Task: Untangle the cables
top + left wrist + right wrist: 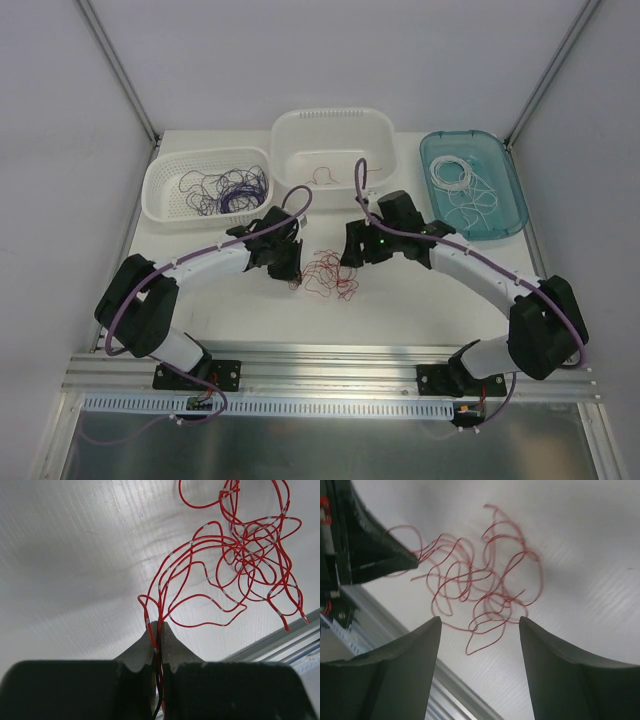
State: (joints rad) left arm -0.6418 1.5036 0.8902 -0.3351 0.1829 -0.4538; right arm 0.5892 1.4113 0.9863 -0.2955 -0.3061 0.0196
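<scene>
Thin, curly red cables (328,273) lie loosely tangled on the surface (410,310); several strands at one edge are pinched in the left end effector (158,626).

- No text, label, brand, number or sign can be read in any of the three views.

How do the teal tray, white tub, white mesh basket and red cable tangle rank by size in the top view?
Largest, too alike to rank:
teal tray, white tub, white mesh basket.
Smallest, clearly:
red cable tangle.
</scene>
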